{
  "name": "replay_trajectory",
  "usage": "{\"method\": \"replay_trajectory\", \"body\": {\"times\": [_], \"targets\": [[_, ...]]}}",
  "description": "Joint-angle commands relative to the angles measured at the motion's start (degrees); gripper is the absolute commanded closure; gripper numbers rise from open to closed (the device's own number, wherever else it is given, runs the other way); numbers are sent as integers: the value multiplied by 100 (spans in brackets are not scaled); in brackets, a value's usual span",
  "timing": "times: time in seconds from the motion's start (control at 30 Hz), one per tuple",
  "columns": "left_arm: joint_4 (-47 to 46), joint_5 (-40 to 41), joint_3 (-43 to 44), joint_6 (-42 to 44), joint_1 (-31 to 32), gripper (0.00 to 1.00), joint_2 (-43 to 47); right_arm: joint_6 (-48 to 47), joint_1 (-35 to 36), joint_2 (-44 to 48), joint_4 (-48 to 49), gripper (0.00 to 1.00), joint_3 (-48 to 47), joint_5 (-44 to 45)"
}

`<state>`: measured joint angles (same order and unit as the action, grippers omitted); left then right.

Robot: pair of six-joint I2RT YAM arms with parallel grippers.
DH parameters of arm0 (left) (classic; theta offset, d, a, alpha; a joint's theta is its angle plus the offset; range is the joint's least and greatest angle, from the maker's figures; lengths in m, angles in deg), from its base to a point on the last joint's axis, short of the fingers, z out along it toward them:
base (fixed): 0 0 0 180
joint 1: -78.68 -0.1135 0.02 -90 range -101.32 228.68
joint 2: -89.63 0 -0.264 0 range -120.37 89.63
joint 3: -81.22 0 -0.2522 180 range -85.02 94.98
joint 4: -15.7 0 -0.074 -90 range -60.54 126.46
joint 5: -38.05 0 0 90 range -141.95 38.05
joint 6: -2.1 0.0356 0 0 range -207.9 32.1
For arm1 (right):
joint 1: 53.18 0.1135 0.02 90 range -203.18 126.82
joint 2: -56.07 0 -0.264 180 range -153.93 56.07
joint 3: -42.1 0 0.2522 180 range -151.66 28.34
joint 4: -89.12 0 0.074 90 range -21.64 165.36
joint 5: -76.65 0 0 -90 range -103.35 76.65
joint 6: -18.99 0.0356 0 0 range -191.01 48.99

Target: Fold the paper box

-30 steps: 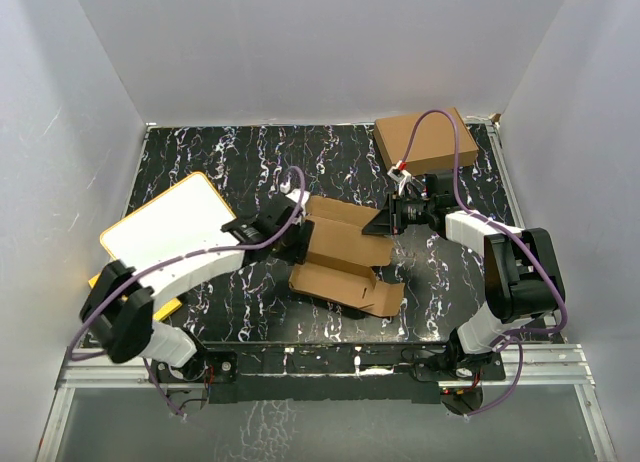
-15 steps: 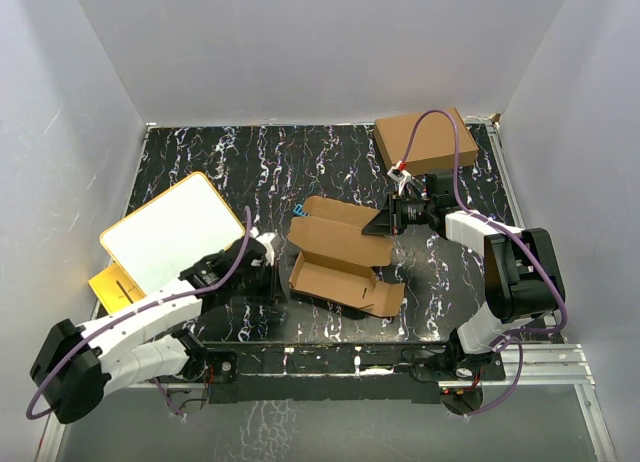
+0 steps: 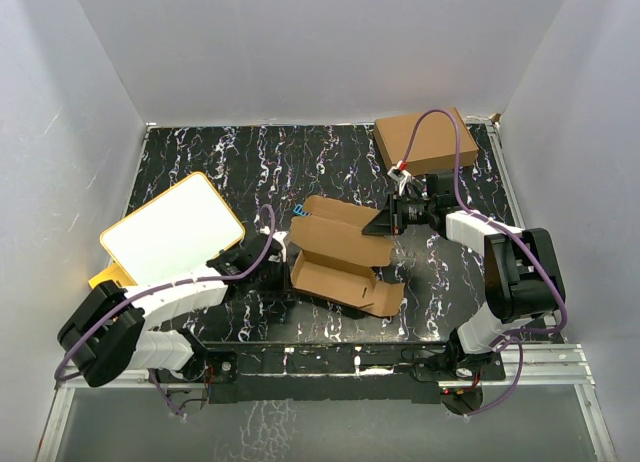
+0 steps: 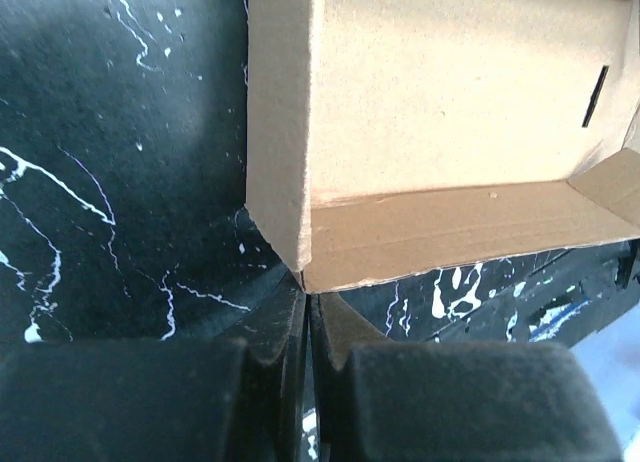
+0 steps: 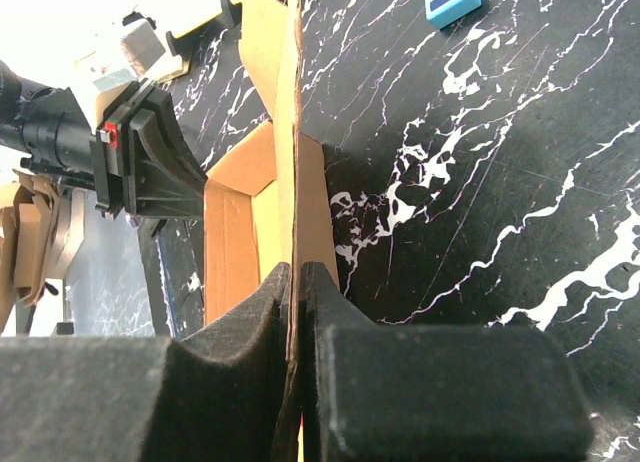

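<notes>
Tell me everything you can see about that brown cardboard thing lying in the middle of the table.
The paper box is plain brown cardboard, a die-cut sheet only half folded: a shallow open tray with low walls, loose flaps at both ends and a thin slot in one panel. It lies on the black marbled table, near its middle. The right gripper is clamped on an upright flap edge; the left gripper, closed, sits at a corner.

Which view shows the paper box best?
The top external view: almost the whole paper box shows there, flaps included. The left wrist view gives only one corner and part of its inside. The right wrist view sees a flap edge-on, held in the right gripper.
</notes>
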<state>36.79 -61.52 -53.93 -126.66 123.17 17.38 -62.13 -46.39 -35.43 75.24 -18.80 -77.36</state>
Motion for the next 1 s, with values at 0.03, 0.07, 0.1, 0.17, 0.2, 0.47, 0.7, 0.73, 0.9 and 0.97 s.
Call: {"method": "replay_trajectory", "body": {"times": [0.03, 0.07, 0.1, 0.17, 0.2, 0.47, 0.7, 0.73, 0.9, 0.97], "targets": [[-312, 849, 211, 86, -56, 100, 59, -341, 57, -83, -130, 92, -218, -237], [-326, 925, 224, 129, -79, 100, 22, -423, 82, -119, -267, 92, -244, -244], [-325, 959, 249, 168, -106, 100, -36, -495, 99, -149, -356, 92, -266, -258], [-411, 926, 282, 284, -145, 100, -171, -597, 118, -201, -497, 92, -308, -287], [-477, 910, 295, 351, -155, 100, -233, -626, 128, -228, -539, 92, -313, -301], [-730, 893, 461, 1323, -216, 100, -588, -674, 135, -426, -757, 92, -437, -202], [-728, 782, 614, 2171, -431, 100, -888, -899, 216, -635, -1147, 92, -621, -88], [-756, 739, 595, 2217, -497, 100, -906, -918, 222, -646, -1177, 92, -648, -100], [-980, 433, 523, 2309, -841, 100, -993, -977, 228, -693, -1262, 92, -707, -143], [-923, 241, 567, 2268, -895, 100, -941, -968, 227, -673, -1262, 92, -745, -126]]}}
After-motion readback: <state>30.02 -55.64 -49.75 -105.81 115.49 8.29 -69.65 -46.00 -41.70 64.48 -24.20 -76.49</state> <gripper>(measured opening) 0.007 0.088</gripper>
